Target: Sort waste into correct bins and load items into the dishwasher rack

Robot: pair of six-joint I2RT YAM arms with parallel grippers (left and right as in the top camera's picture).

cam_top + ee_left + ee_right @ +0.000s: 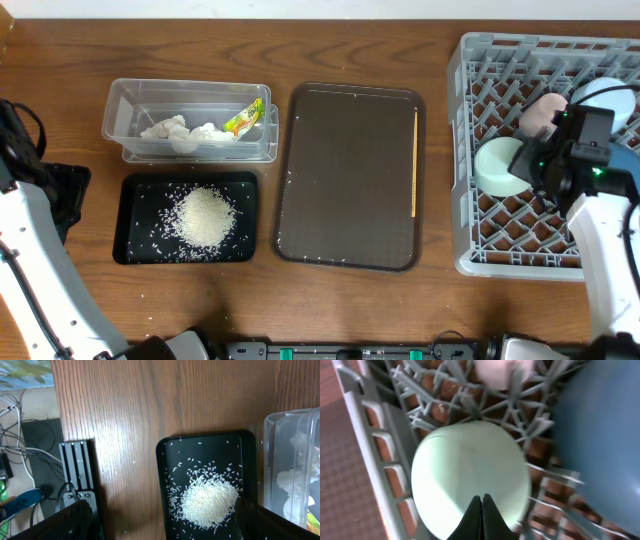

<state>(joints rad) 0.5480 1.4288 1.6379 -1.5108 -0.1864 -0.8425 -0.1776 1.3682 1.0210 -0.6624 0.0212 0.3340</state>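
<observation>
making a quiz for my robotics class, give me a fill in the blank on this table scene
The rice lies in the ____ tray.
The wrapper lies in the ____ tub with the tissue wads.
The wooden stick lies on the ____ serving tray.
The mint dish sits in the grey ____.
Missing: black; clear; brown; rack.

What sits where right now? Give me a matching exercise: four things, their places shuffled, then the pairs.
Things:
1. rice grains
2. tissue wads
3. wooden stick
4. mint green dish

Places:
A. in the clear tub
B. in the grey rack
C. in the black tray
D. on the brown serving tray

Pairs: 1-C, 2-A, 3-D, 4-B.
</observation>
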